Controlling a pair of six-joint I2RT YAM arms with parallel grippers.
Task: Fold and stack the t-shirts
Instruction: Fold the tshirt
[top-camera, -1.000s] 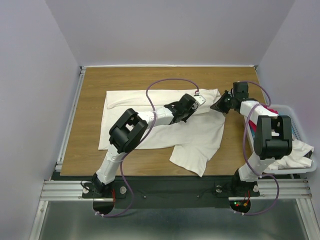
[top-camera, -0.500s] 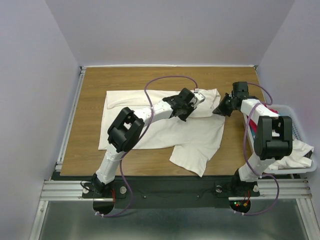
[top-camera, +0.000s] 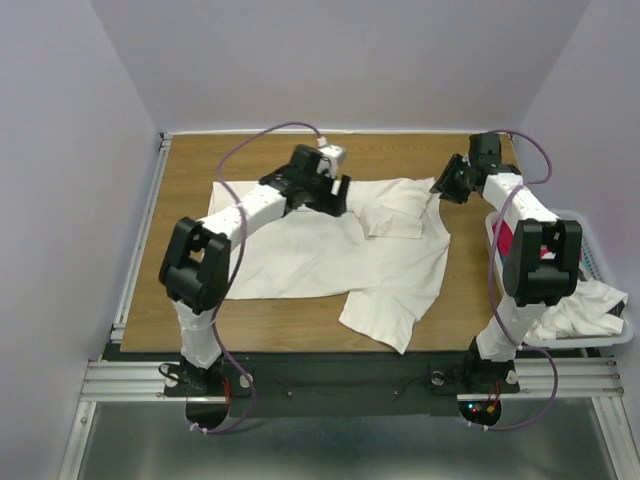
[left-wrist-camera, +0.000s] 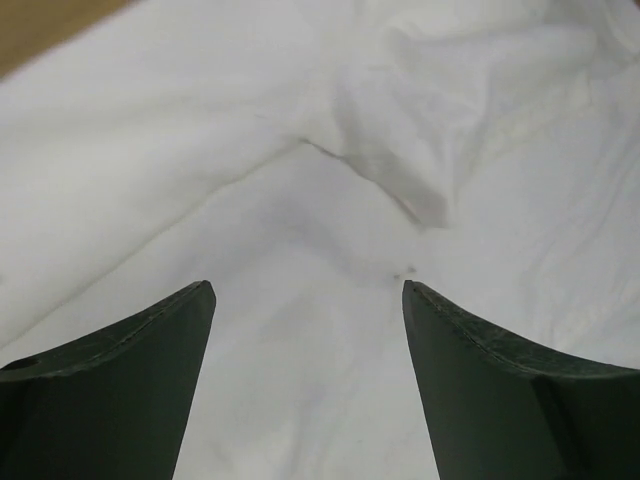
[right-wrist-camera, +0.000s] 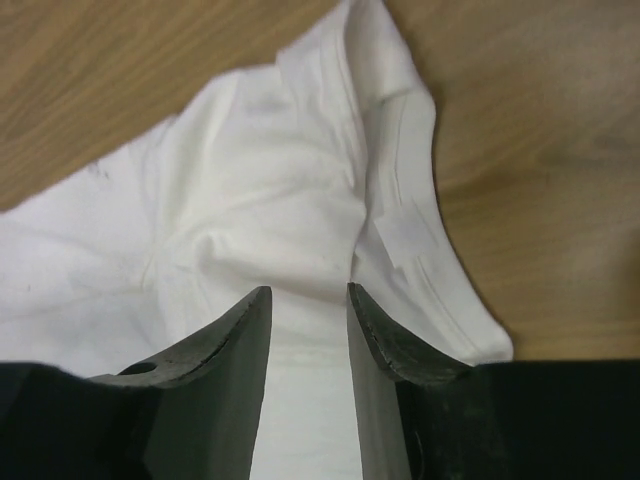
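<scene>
Off-white t-shirt (top-camera: 300, 255) lies spread (one corner folded) on table (top-camera: 180, 200).

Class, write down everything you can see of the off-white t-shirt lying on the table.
The off-white t-shirt is plain, soft and cotton-like, creased. It lies spread on the wooden table, its far right corner folded back over the body and one flap reaching toward the near edge. The left pincer and right pincer hang over its far side, jaws apart, holding nothing.
</scene>
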